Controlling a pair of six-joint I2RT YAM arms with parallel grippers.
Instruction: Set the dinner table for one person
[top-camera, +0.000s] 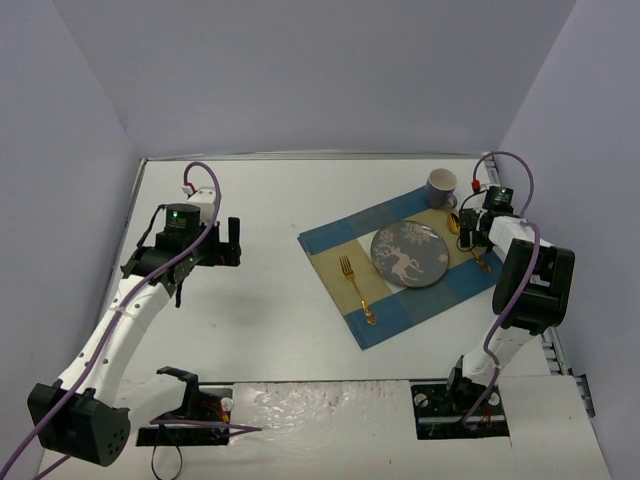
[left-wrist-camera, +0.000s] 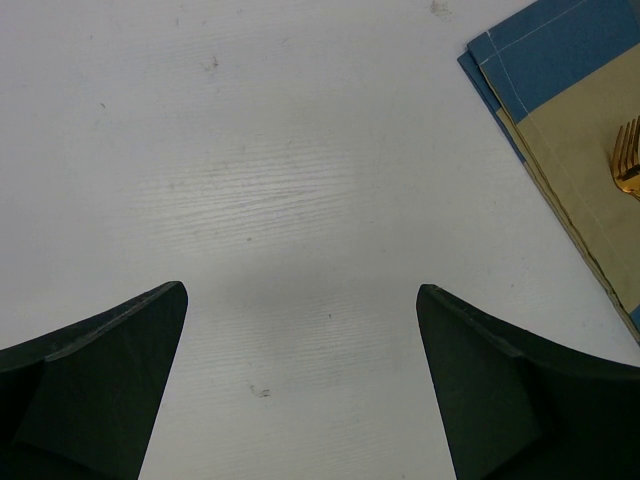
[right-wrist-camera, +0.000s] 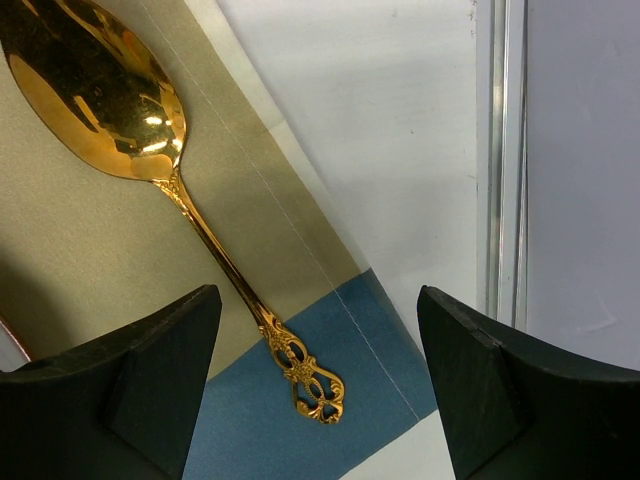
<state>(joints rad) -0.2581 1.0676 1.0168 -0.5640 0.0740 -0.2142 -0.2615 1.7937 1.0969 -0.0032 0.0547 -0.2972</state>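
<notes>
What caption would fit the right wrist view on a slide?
Right arm's open fingers above a gold spoon lying on the blue-and-beige placemat, beside the white dinner table and its metal rim.

1. My top camera looks down from high behind over the whole dinner table.
2. My left wrist view looks down close, sharing the placemat corner with it.
3. My right wrist view, also close, shares the spoon.

White dinner table with faint grey wood grain. Placemat checked in blue and beige, with pale stitching lines. Plate dark grey, bearing a white reindeer-and-snowflake motif. Fork and spoon polished gold, the spoon's handle ending in scrollwork. Mug grey-blue. Cables purple.
</notes>
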